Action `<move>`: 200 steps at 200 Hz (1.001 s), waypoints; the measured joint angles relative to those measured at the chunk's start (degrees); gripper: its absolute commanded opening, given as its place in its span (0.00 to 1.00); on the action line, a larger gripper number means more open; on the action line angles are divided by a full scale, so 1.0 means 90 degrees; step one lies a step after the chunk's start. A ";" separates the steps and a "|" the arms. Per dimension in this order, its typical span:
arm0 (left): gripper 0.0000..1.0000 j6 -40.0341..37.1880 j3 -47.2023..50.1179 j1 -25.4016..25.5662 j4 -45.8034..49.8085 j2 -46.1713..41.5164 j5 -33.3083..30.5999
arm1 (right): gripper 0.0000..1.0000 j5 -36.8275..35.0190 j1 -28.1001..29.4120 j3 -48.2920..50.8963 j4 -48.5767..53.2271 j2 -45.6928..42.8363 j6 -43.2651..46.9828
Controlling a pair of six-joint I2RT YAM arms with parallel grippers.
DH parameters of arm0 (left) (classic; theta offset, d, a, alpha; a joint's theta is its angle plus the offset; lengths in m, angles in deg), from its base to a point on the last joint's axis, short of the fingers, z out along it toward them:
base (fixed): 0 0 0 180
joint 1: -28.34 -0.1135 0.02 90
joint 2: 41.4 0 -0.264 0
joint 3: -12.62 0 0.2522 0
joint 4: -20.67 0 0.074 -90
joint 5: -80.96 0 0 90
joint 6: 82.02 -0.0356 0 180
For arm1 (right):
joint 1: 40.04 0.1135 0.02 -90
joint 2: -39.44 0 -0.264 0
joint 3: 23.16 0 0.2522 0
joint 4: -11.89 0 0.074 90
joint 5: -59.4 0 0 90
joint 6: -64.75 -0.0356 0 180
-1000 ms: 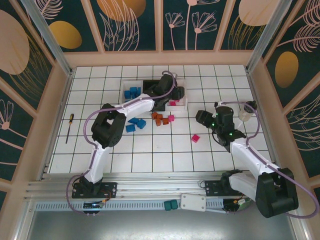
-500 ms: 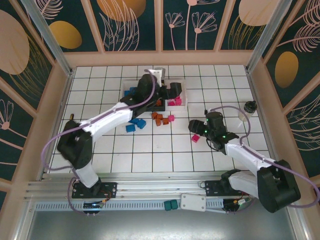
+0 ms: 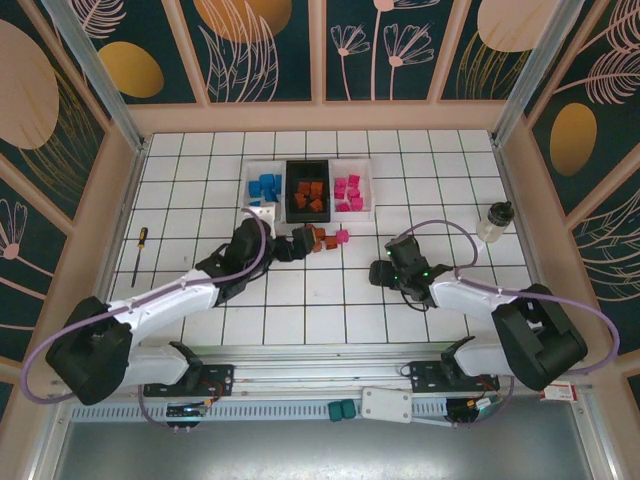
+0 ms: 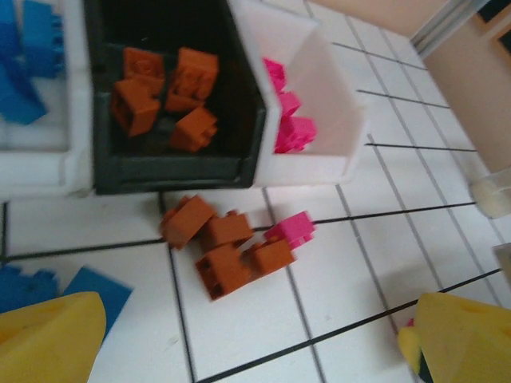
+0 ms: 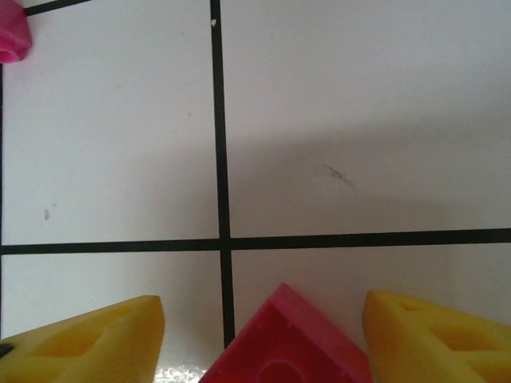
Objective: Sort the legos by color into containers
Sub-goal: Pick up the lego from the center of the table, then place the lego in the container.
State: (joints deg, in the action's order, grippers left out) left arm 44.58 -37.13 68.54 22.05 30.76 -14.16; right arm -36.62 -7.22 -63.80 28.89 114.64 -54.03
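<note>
Three containers stand in a row at the back: a white bin with blue legos, a black bin with orange-brown ones, and a white bin with pink ones. Loose orange-brown legos and one pink lego lie just in front of the black bin. My left gripper is wide open and empty, close to that cluster. Blue legos lie by its left finger. My right gripper stands open around a pink lego, with gaps on both sides.
A small bottle stands at the right side of the table. A screwdriver lies at the left. On the front rail sit two teal blocks and a flat white box. Another pink piece lies ahead of my right gripper.
My left arm has drawn back from over the bins to the loose orange-brown cluster, and its gripper has opened. My right gripper has moved left and down over the lone pink lego.
</note>
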 measured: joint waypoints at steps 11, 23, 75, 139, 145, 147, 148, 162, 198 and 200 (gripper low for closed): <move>0.99 0.0041 0.0187 -0.0002 0.0000 -0.0131 -0.0083 | 0.58 -0.0112 0.0044 -0.0002 0.0005 0.0034 -0.0024; 0.99 0.0073 0.0340 -0.0002 0.0002 -0.0233 -0.0160 | 0.52 -0.0262 0.0107 -0.0024 0.0029 0.0083 -0.0039; 0.99 0.0114 0.0493 -0.0002 0.0019 -0.0345 -0.0401 | 0.31 -0.0012 0.0459 -0.0415 0.0109 0.0199 0.0032; 0.99 0.0163 0.0845 -0.0002 0.0138 -0.0692 -0.0656 | 0.30 0.0197 0.0044 -0.2980 -0.0221 0.0886 0.0619; 0.99 0.0185 0.0857 -0.0002 0.0182 -0.0709 -0.0656 | 0.30 0.0194 -0.0056 -0.3235 -0.0328 0.1124 0.0661; 0.99 0.0185 0.0860 -0.0002 0.0199 -0.0714 -0.0656 | 0.30 0.0197 -0.0090 -0.3330 -0.0367 0.1234 0.0665; 0.99 0.0185 0.0862 -0.0002 0.0206 -0.0716 -0.0656 | 0.30 0.0199 -0.0102 -0.3361 -0.0374 0.1270 0.0668; 0.99 0.0233 0.0877 -0.0002 0.0284 -0.0767 -0.0658 | 0.31 0.0172 -0.0301 -0.3925 -0.0488 0.1916 0.0719; 0.99 0.0325 0.0991 -0.0002 0.0437 -0.1020 -0.0661 | 0.38 0.0092 -0.0602 -0.5224 -0.0474 0.3558 0.0821; 0.99 0.0328 0.0998 -0.0002 0.0447 -0.1030 -0.0661 | 0.40 0.0092 -0.0602 -0.5265 -0.0471 0.3609 0.0821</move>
State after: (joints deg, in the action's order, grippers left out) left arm 47.53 -28.14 68.52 26.07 21.49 -20.11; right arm -35.79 -12.64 -111.18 24.65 147.12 -46.64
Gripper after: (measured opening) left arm 0.987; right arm 0.399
